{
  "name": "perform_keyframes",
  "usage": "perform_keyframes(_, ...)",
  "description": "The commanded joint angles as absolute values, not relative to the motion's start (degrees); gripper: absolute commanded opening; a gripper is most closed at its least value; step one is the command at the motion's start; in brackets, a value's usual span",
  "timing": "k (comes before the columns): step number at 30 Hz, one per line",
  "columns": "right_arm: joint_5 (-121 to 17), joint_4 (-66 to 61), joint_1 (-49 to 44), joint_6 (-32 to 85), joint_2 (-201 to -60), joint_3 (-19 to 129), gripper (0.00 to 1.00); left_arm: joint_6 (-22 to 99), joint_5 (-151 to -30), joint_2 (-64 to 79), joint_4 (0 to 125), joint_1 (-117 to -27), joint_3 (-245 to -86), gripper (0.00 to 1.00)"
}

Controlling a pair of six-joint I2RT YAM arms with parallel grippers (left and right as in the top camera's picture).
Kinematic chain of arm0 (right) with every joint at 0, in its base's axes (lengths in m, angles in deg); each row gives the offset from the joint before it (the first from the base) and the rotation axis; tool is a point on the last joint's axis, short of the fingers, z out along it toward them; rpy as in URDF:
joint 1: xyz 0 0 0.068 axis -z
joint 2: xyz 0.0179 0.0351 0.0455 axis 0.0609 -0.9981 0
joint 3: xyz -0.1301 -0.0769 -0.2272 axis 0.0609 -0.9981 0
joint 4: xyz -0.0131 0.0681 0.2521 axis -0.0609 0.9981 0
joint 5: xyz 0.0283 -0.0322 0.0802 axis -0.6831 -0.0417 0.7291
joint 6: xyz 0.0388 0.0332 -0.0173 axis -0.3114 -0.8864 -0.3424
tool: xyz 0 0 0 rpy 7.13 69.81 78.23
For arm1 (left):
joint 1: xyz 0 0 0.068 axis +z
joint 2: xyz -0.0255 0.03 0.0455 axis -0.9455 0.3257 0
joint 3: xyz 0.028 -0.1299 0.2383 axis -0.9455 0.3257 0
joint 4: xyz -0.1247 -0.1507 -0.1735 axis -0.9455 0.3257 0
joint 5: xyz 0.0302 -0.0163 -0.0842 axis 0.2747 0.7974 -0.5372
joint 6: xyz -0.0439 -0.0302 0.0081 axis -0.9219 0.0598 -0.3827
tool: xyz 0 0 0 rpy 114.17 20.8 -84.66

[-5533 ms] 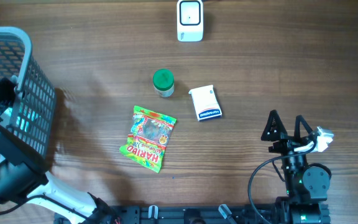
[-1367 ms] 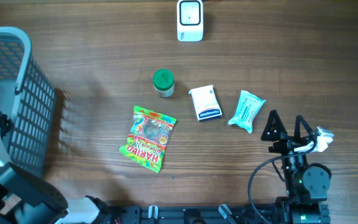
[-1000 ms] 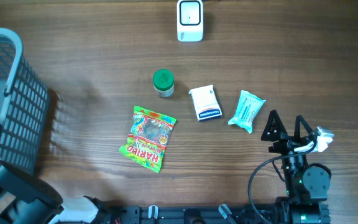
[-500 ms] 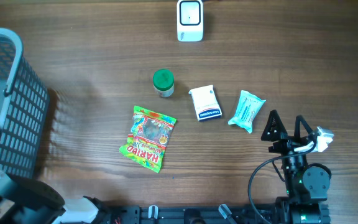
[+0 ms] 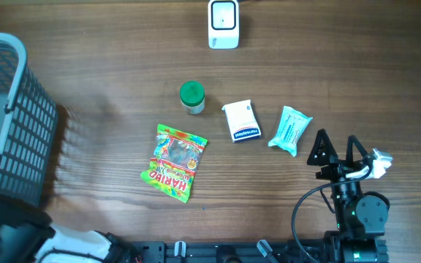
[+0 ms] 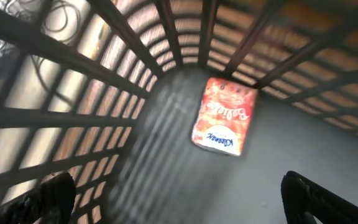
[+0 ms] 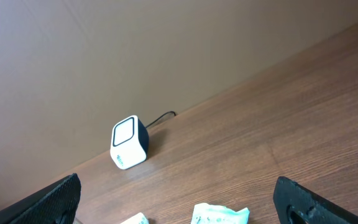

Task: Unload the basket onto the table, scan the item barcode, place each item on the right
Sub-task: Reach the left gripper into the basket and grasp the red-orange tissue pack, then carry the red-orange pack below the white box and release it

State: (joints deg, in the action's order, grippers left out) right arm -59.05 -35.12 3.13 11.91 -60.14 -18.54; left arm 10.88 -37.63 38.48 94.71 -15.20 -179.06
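Observation:
The white barcode scanner [image 5: 224,24] stands at the table's far edge, also in the right wrist view [image 7: 130,144]. Loose items lie mid-table: a green-lidded jar [image 5: 191,96], a white tissue pack [image 5: 241,121], a teal wipes pack [image 5: 291,130] and a Haribo bag [image 5: 174,162]. My right gripper [image 5: 335,150] rests open just right of the wipes pack [image 7: 222,215], holding nothing. My left gripper [image 6: 185,208] is open inside the basket, above a red tissue pack [image 6: 224,117] lying on the basket floor.
The grey mesh basket [image 5: 13,124] stands at the left edge of the table, its bars [image 6: 104,68] close around the left wrist camera. The left arm's body [image 5: 9,234] fills the lower left corner. The scanner's cable [image 7: 161,117] runs along the wall.
The teal wipes pack appeared on the table between the earliest frame and the following one. Over the last second the left arm slid down toward the lower left corner. The right arm stayed still.

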Motion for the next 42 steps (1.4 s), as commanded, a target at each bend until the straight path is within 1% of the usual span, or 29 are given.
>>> perform_keyframes(1, -60.12, -35.47, 2.80, 11.54, -59.79, -18.61, 1.00, 15.95, -38.42, 44.62, 92.44, -15.77, -178.37, 1.00)
perform_keyframes(4, -60.12, -35.47, 2.80, 11.54, -59.79, -18.61, 1.00, 25.61, -40.54, 48.51, 88.64, -16.14, -178.32, 1.00)
perform_keyframes(5, -60.12, -35.47, 2.80, 11.54, -59.79, -18.61, 1.00, 26.46, -40.93, 49.97, 88.00, -16.14, -178.32, 1.00)
perform_keyframes(13, -60.12, -35.47, 2.80, 11.54, -59.79, -18.61, 1.00, 26.24, -40.93, 52.73, 82.93, -16.14, -173.23, 1.00)
perform_keyframes(22, -60.12, -35.47, 2.80, 11.54, -59.79, -18.61, 1.00, 26.24, -40.93, 52.73, 73.14, -16.14, -166.67, 1.00)
perform_keyframes(28, -60.12, -35.47, 2.80, 11.54, -59.79, -18.61, 1.00, 24.47, -41.15, 52.73, 70.74, -16.14, -165.49, 1.00)
perform_keyframes(29, -60.12, -35.47, 2.80, 11.56, -59.79, -18.61, 1.00, 24.49, -41.56, 52.73, 70.12, -16.14, -164.88, 0.97)
perform_keyframes(30, -60.12, -35.47, 2.80, 11.56, -59.79, -18.61, 1.00, 24.49, -42.02, 52.73, 68.86, -16.14, -163.74, 0.92)
perform_keyframes(31, -60.12, -35.47, 2.80, 11.54, -59.79, -18.61, 1.00, 24.49, -42.02, 52.73, 68.13, -16.14, -162.72, 0.80)
perform_keyframes(34, -60.12, -35.47, 2.80, 11.54, -59.79, -18.61, 1.00, 24.49, -42.02, 52.73, 66.15, -16.14, -160.18, 0.41)
perform_keyframes(35, -60.12, -35.47, 2.80, 11.54, -59.79, -18.61, 1.00, 24.27, -42.04, 52.73, 66.08, -16.14, -159.96, 0.21)
perform_keyframes(36, -60.12, -35.47, 2.80, 11.54, -59.79, -18.61, 1.00, 24.30, -42.70, 52.71, 66.12, -16.14, -159.98, 0.16)
perform_keyframes(42, -60.12, -35.47, 2.80, 11.52, -59.79, -18.61, 1.00, 24.30, -48.40, 48.95, 68.94, -16.14, -161.73, 0.17)
